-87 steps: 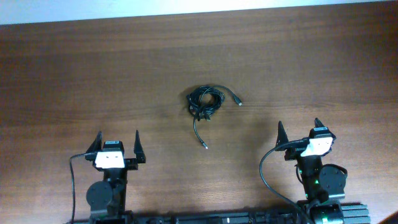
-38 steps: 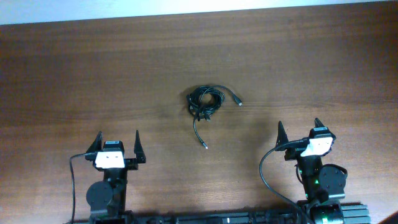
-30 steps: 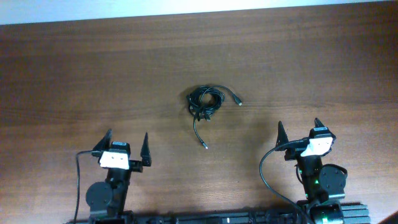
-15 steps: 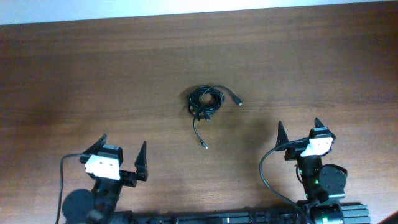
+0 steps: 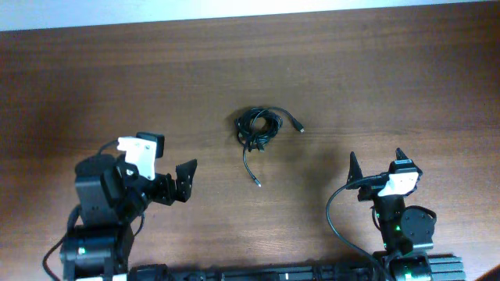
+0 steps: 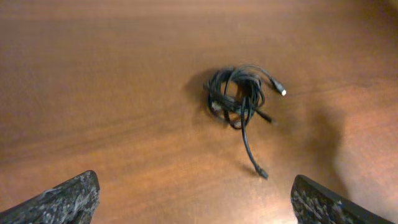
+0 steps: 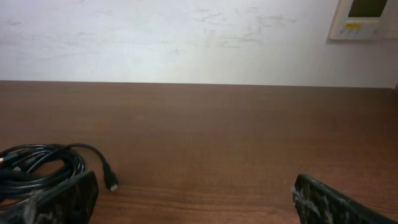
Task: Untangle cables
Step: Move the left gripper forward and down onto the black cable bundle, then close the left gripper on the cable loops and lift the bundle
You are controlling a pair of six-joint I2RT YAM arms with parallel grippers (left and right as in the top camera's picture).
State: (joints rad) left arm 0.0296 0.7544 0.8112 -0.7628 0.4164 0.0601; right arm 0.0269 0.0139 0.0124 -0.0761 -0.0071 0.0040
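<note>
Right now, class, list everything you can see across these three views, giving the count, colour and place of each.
cables: one tangled bundle, number of cords unclear, black, middle of the table, with plug ends trailing free
table: one, dark brown wood, under everything
wall: one, white, beyond the table's far edge
wall panel: one, off-white with a yellow mark, top right of the right wrist view
left claw: one, black, open, near-left of the bundle, not touching it
right claw: one, black fingers on a white body, open, near-right of the bundle, not touching it
arm wires: two, black, one looping beside each arm's base
</note>
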